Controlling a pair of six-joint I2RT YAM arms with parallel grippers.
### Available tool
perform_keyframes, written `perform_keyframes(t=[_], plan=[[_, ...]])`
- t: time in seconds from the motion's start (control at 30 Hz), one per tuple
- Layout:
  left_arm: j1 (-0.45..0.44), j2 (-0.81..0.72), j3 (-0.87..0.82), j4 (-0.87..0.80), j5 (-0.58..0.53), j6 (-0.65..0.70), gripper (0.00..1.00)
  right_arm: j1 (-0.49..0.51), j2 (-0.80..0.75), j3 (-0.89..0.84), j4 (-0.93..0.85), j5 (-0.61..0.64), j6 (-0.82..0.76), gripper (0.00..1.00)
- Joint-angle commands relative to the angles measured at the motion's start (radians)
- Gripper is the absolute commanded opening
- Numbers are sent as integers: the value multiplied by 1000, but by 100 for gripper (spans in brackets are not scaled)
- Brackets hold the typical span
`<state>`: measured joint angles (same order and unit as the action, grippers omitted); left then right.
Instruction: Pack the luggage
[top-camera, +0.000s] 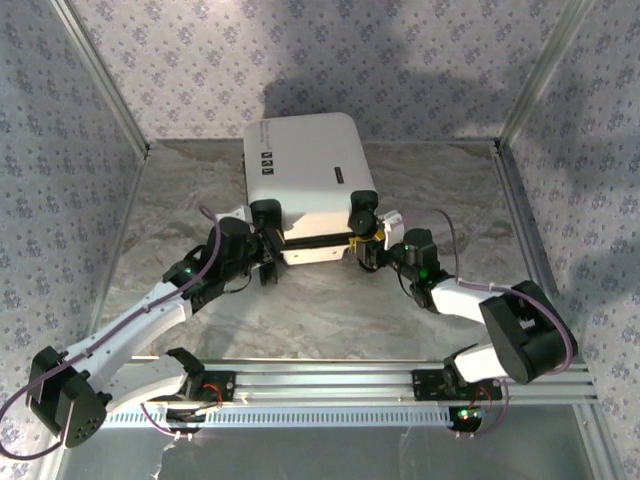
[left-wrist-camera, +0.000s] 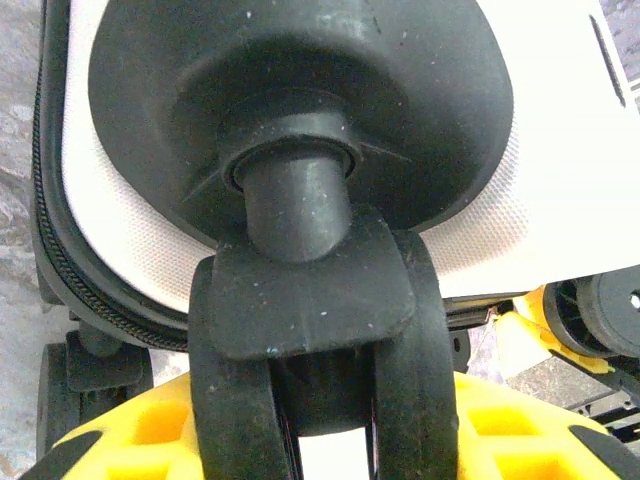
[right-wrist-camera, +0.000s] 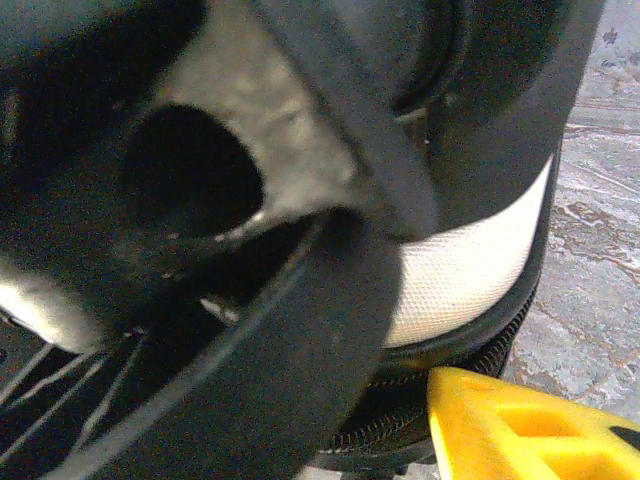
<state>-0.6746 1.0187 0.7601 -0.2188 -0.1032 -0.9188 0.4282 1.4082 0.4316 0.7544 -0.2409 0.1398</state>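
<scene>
The grey marbled table (top-camera: 330, 310) carries the white luggage (top-camera: 305, 160) lying flat toward its far edge

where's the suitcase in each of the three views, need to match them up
top external: the luggage lies flat at centre top, wheels toward the arms.
left wrist: its white shell spans the upper frame, behind a large black wheel.
right wrist: a strip of shell at mid right, beside a blurred wheel.
shared landmark: the grey marbled table, at the left edge and the right edge of the wrist views.
</scene>
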Motion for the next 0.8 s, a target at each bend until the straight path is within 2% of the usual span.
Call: perform_keyframes(t=[0.0,0.17,0.27,0.43,0.77], plan=[[-29,-45,25,219,-33,4,0,-28,46,56,-27,-137,88,58],[-39,-45,20,251,-27,9,0,-65,25,59,-48,-184,216,64],[-77,-30,25,285,-17,17,0,-69,-11,62,-92,-213,268,68],[-132,6,47,285,-49,25,0,-60,-67,77,-210,-208,282,69],[-142,13,54,261,-72,29,0,-9,-145,66,-380,-123,266,69]])
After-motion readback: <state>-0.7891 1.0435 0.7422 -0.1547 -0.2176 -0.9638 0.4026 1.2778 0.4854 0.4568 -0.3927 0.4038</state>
